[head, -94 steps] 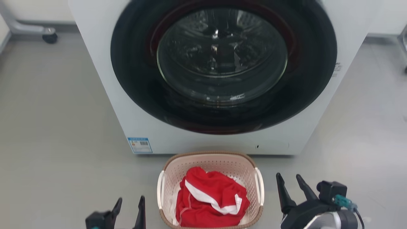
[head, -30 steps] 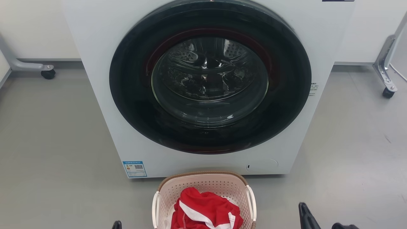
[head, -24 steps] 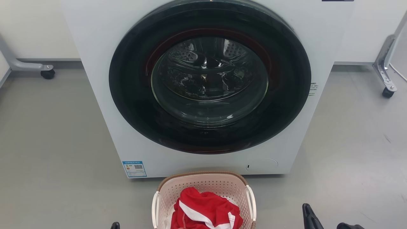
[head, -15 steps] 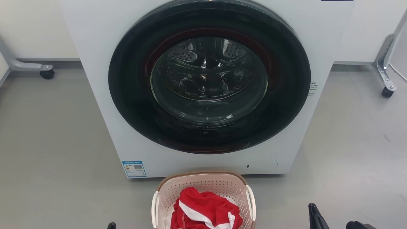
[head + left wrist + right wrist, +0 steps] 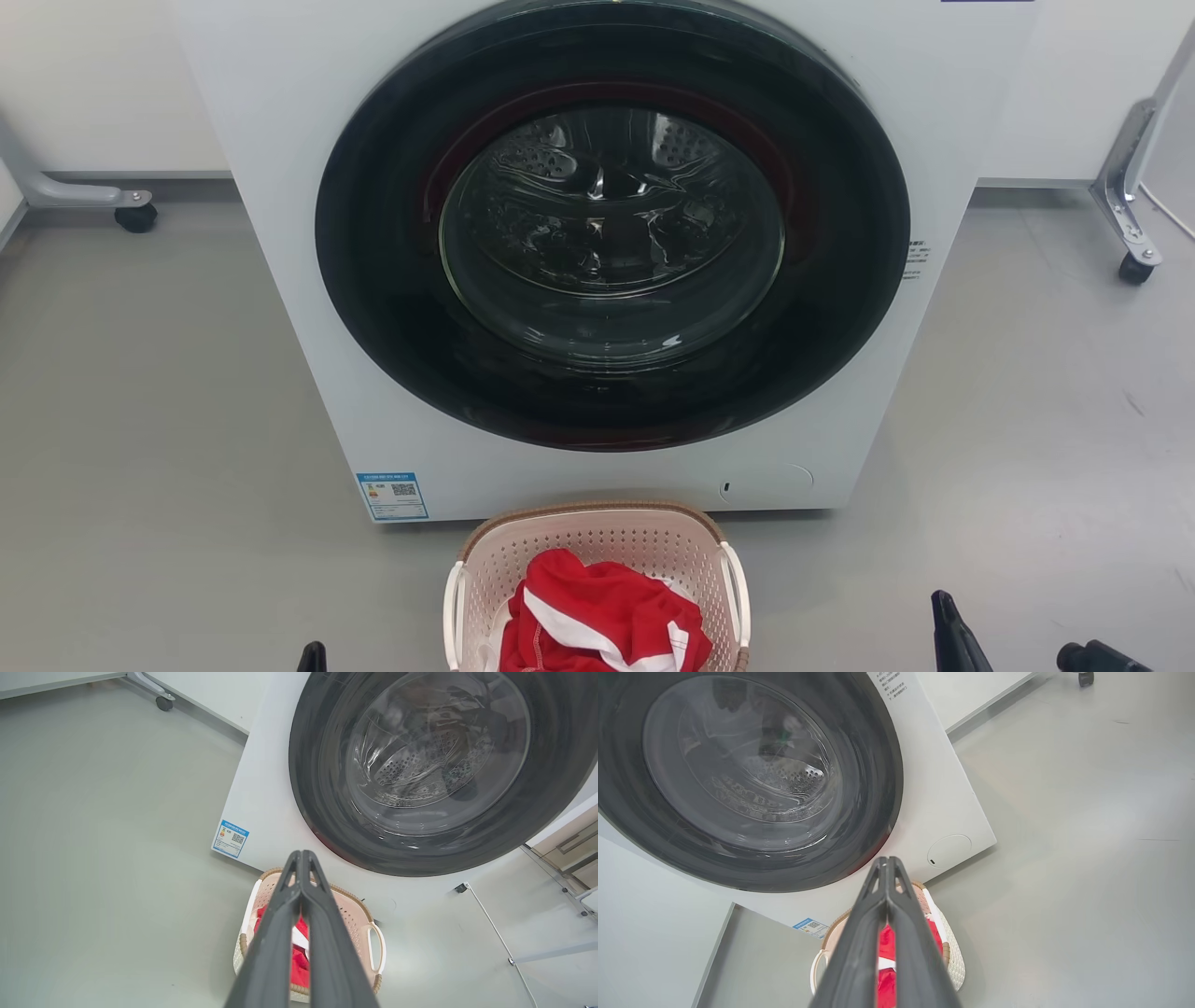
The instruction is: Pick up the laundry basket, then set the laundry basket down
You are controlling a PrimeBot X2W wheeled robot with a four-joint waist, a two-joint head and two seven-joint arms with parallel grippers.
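Fingers [image 5: 280, 933] on the left gripper [image 5: 302, 855] are pressed together, empty; the right gripper's [image 5: 888, 861] likewise. Both point mostly forward, on either side of the laundry basket [image 5: 597, 546], bottom centre on the floor [image 5: 140, 420], just before the washer [image 5: 523, 481].

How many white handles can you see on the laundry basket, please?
2. On the laundry basket, the left handle runs along its left wall and the right handle along its right wall. The head view cuts off the basket's near end.
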